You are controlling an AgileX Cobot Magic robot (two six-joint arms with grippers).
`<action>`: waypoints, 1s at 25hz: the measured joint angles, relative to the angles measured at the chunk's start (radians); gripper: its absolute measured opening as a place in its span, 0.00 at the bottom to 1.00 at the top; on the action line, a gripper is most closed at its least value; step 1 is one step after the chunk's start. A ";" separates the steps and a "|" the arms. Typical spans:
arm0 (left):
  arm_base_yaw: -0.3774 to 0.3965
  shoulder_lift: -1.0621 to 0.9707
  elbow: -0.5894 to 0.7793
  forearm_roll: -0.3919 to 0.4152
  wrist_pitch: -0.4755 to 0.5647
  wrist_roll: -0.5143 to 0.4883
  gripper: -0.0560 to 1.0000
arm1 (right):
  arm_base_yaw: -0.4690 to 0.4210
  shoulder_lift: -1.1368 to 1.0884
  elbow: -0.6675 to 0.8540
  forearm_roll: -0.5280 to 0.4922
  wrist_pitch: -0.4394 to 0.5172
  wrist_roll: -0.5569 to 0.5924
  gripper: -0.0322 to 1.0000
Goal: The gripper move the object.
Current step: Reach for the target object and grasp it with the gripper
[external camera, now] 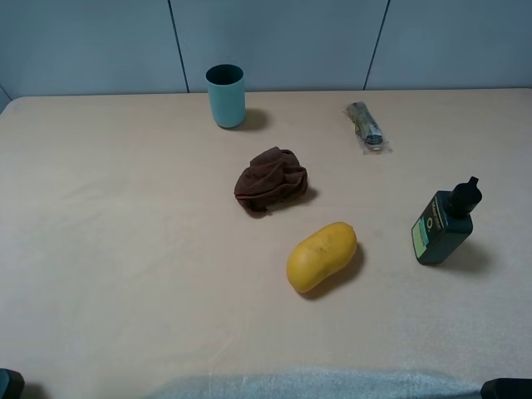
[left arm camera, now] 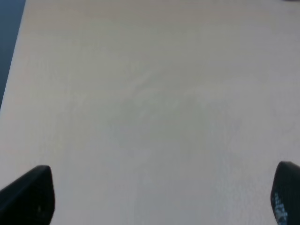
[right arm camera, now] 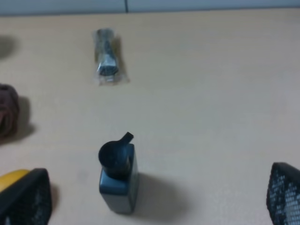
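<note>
The dark green bottle (external camera: 445,224) with a black spout cap and a light green label stands upright at the table's right side. In the right wrist view the bottle (right arm camera: 118,180) stands ahead of my right gripper (right arm camera: 154,199), between the lines of its two fingers and apart from both. The right jaws are wide open and empty. My left gripper (left arm camera: 157,201) is wide open and empty over bare table. In the high view only small black parts of the arms show, at the bottom left corner (external camera: 8,384) and the bottom right corner (external camera: 507,388).
A teal cup (external camera: 225,96) stands at the back. A crumpled brown cloth (external camera: 270,179) lies mid-table, with a yellow mango-like fruit (external camera: 322,256) in front of it. A small wrapped packet (external camera: 366,126) lies behind the bottle. The table's left edge (left arm camera: 11,70) shows in the left wrist view.
</note>
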 joint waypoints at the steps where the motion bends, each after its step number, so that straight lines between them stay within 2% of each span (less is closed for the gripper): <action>1: 0.000 0.000 0.000 0.000 0.000 0.000 0.93 | 0.000 0.034 -0.022 0.010 0.004 -0.012 0.70; 12: 0.000 0.000 0.000 0.000 0.000 0.000 0.93 | -0.002 0.338 -0.234 0.073 0.145 -0.052 0.70; 15: 0.000 0.000 0.000 0.000 0.000 0.000 0.93 | 0.025 0.405 -0.276 0.076 0.181 -0.049 0.70; 20: 0.000 0.000 0.000 0.000 0.000 0.000 0.93 | 0.109 0.529 -0.335 0.052 0.205 0.014 0.70; 25: 0.000 0.000 0.000 0.000 0.000 0.000 0.93 | 0.151 0.639 -0.350 0.045 0.206 0.090 0.70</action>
